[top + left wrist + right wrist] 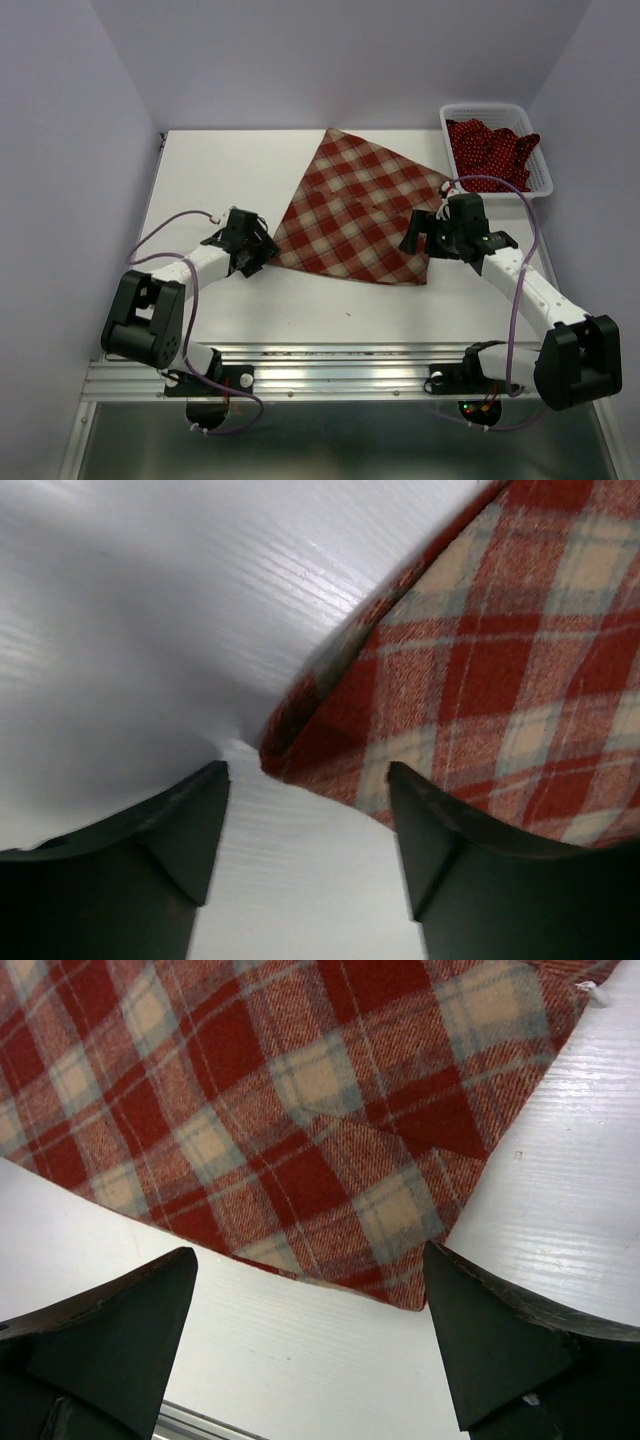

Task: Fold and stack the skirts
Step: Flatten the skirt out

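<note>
The red-and-cream plaid skirt [355,210] lies spread flat on the white table [220,170]. My left gripper [250,258] is open at its near left corner; in the left wrist view the corner [285,760] sits just ahead of the gap between the fingers [190,820]. My right gripper [418,236] is open over the skirt's near right corner, which shows in the right wrist view [405,1295] beside the right finger [480,1340]. Dark red polka-dot skirts [492,150] lie bunched in the white mesh basket [545,182] at the back right.
The basket stands against the right wall. Purple cables loop off both arms. A metal rail [330,365] runs along the table's near edge.
</note>
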Robot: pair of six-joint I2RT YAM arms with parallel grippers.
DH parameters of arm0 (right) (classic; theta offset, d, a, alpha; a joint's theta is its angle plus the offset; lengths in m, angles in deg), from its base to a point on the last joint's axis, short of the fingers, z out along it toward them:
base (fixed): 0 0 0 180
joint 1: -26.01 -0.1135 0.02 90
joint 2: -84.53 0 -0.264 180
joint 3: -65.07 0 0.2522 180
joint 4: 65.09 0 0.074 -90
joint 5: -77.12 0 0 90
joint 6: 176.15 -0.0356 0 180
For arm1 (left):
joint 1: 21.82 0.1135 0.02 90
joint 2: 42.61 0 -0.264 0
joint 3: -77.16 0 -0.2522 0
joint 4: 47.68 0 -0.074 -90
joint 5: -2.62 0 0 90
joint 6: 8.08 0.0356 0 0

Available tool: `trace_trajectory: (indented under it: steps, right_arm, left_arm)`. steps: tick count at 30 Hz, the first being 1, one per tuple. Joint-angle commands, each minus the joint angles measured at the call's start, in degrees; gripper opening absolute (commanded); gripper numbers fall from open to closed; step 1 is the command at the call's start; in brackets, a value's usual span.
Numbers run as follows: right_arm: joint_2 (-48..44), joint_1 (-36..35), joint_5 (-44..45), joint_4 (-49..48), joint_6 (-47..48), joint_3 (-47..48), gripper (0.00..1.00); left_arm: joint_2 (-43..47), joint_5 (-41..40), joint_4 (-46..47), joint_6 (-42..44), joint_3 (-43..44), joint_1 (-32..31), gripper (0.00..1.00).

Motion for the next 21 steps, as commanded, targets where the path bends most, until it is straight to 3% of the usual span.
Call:
trace_trajectory:
  steps: [1, 5, 7, 8, 10, 15, 21]
  right_arm:
    - [-0.57, -0.28, 2.68, -2.19, 0.66, 0.08, 1.0]
    - [-0.57, -0.28, 2.59, -2.1, 0.66, 0.43, 1.0]
    - [-0.48, -0.28, 2.77, -2.02, 0.66, 0.43, 1.0]
    - [-0.57, -0.28, 2.94, -1.93, 0.66, 0.34, 1.0]
    - [-0.48, -0.28, 2.85, -1.66, 0.92, 0.34, 1.0]
    - [-0.4, -2.82, 3.38, -0.44, 3.29, 1.04, 1.0]
    - [1.1, -17.57, 7.68, -0.08, 9.88, 3.33, 1.0]
  left_arm:
    - [-4.38, -0.58, 1.89, -0.73, 0.59, -1.07, 0.65]
    - [-6.68, -0.85, 3.21, -1.79, 0.33, -1.07, 0.54]
    - [-7.47, -0.41, 3.56, -1.79, 0.76, -1.07, 0.41]
    - [-8.0, -0.41, 3.56, -1.79, 1.03, -1.07, 0.21]
    - [-8.18, -0.84, 3.39, -1.96, 1.21, -1.07, 0.01]
    - [-7.82, -6.56, -1.43, -0.74, 5.68, -0.55, 0.0]
    - [-6.25, -9.72, -6.81, 4.8, 9.73, 6.03, 0.0]
